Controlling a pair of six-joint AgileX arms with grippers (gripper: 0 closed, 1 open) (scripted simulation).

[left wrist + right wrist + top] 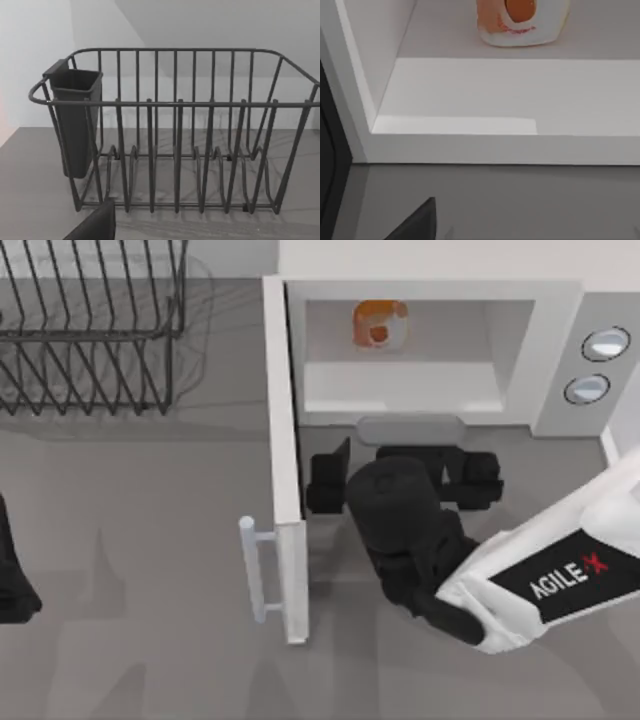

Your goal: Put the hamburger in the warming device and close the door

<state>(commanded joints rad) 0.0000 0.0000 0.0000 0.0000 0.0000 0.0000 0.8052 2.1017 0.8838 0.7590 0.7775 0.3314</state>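
Observation:
The hamburger [380, 324] lies at the back of the pale cavity of the white microwave, the warming device [560, 320]; in the right wrist view the hamburger [522, 22] rests deep inside on the cavity floor. The door [285, 440] stands swung fully out toward the table's front, its bar handle [258, 570] on the left face. My right gripper [400, 478] hovers just outside the cavity mouth, open and holding nothing, to the right of the door. One of its fingertips [415, 225] shows low before the sill.
A black wire dish rack [90, 330] stands at the back left, with a dark cutlery cup [75, 120] on its end. My left arm [12, 580] is parked at the left edge, facing the rack. Two round knobs [597, 365] sit on the microwave's right.

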